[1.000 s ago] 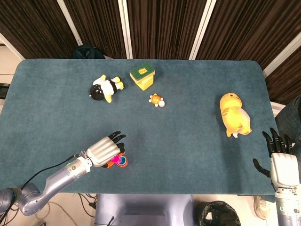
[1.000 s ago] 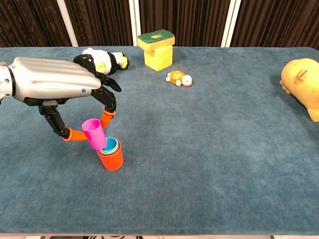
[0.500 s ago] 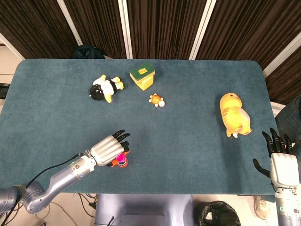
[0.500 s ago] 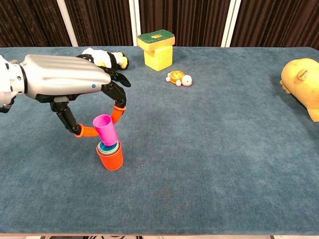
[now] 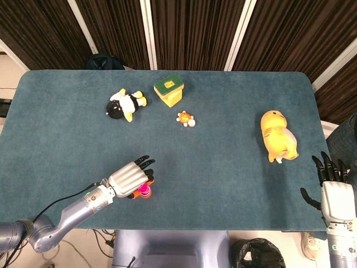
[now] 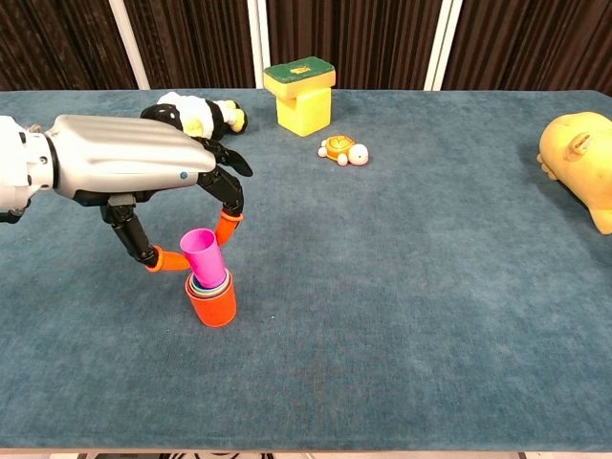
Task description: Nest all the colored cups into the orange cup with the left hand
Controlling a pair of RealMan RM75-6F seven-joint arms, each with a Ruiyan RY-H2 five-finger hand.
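Observation:
The orange cup point(image 6: 212, 306) stands upright near the table's front left, with other coloured cups nested inside it. A magenta cup point(image 6: 202, 252) sits tilted in the top of that stack, most of it sticking out. My left hand point(image 6: 134, 167) hovers over the stack and pinches the magenta cup between thumb and a finger. In the head view the left hand point(image 5: 129, 177) leaves most of the stack in view, and the magenta cup point(image 5: 146, 190) shows. My right hand point(image 5: 333, 192) hangs beyond the table's right front corner, fingers spread, holding nothing.
On the blue table point(image 5: 223, 167), a penguin plush point(image 5: 124, 105), a yellow block with a green top point(image 5: 169, 89) and a small turtle toy point(image 5: 186, 119) lie at the back. A yellow plush animal point(image 5: 277, 137) lies at the right.
My left hand carried the magenta cup rightward over the orange cup and brought its bottom into the mouth of the nested stack. The right hand has not moved.

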